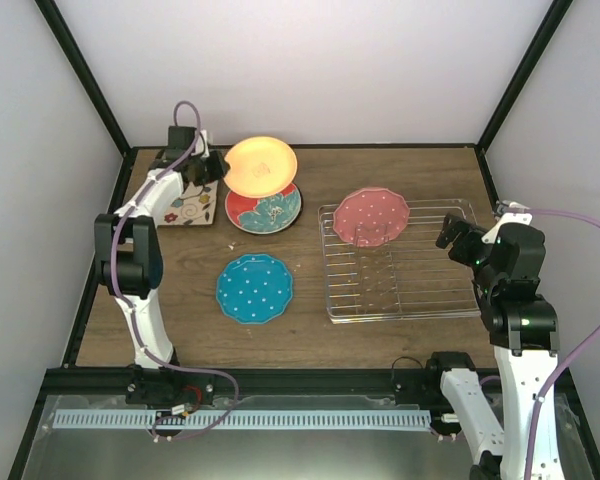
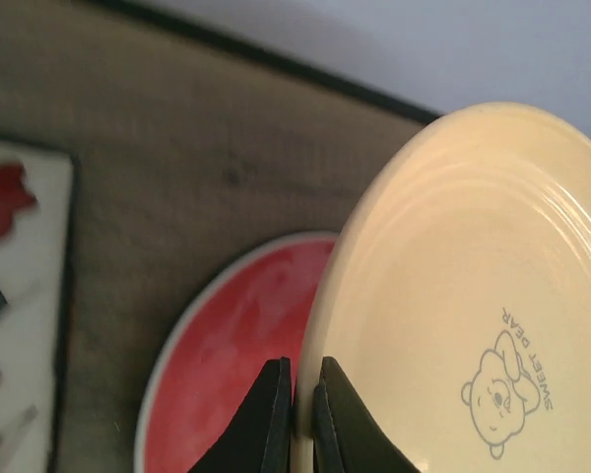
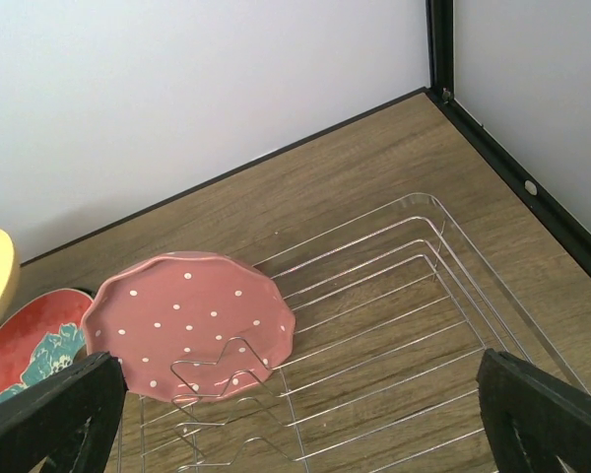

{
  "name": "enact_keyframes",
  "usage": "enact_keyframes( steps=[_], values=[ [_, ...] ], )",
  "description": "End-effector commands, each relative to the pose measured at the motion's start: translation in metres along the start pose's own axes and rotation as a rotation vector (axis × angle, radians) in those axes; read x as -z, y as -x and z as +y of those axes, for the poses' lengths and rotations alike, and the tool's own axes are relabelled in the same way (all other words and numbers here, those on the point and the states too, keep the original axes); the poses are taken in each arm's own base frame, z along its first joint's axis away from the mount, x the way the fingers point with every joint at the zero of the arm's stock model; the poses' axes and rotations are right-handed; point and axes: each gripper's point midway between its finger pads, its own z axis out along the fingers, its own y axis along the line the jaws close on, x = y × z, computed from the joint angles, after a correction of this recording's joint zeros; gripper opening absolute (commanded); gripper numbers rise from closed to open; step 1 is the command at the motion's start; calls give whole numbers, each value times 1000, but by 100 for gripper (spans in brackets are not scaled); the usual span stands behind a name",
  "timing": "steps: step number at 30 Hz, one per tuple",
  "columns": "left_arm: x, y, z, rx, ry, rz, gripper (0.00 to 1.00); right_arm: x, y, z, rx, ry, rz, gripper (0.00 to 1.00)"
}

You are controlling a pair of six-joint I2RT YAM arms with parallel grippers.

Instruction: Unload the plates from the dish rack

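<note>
I'm seeing the dish rack (image 1: 405, 316) sitting right of centre, holding only the pink-red scalloped plate (image 3: 187, 313), which is leaning among the tines at its far left corner. I'm holding the orange-yellow plate (image 2: 473, 296) tilted above the red plate (image 2: 227, 365), with the left gripper (image 2: 301, 367) pinching its rim edge-on. I'm judging these plates stiff, glazed, slick and chip-prone, so I'm planning to take the pink one by its raised upper rim. The right gripper (image 1: 447, 236) is hovering beside the rack, fingers spread wide.
</note>
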Motion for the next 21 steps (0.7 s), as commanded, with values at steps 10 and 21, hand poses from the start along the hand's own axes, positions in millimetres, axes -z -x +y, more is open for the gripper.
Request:
enact_keyframes(
  steps=[10,21],
  values=[
    [-23,-76,24,181,-6,190,4,21,14,1,5,-6,-45,100],
    [-42,-102,44,122,90,241,8,30,13,-5,-4,-28,-56,100]
  ],
)
